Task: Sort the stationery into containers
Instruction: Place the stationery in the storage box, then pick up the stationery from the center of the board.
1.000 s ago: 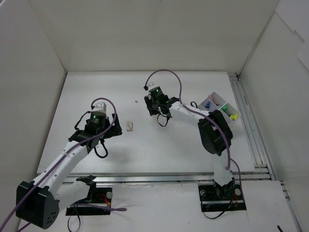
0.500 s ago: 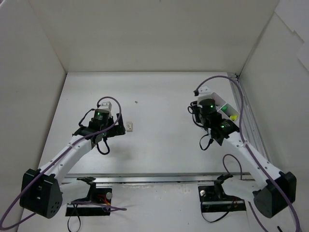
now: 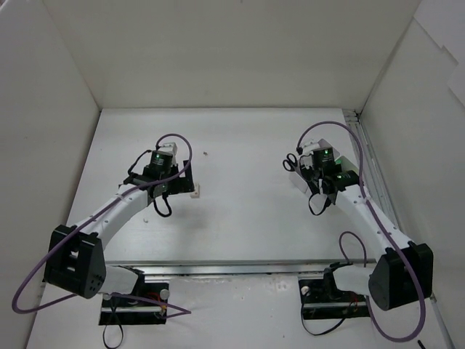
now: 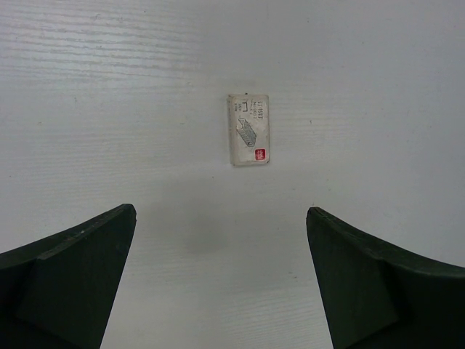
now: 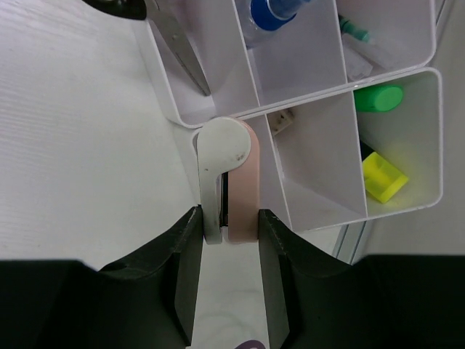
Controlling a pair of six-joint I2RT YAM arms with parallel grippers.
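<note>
Now: left hand [image 4: 220, 218] hanging open, staple box lying centred ahead of it, long axis along approach, well apart from tray [image 5: 312, 98]. Right hand [image 5: 229, 218] gripping pink-and-white item [image 5: 234, 174] at tray's near wall.

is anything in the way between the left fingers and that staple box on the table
Nothing visible does. The staple box lies alone on the bare table, just ahead of the open left fingers and roughly centred between them.
</note>
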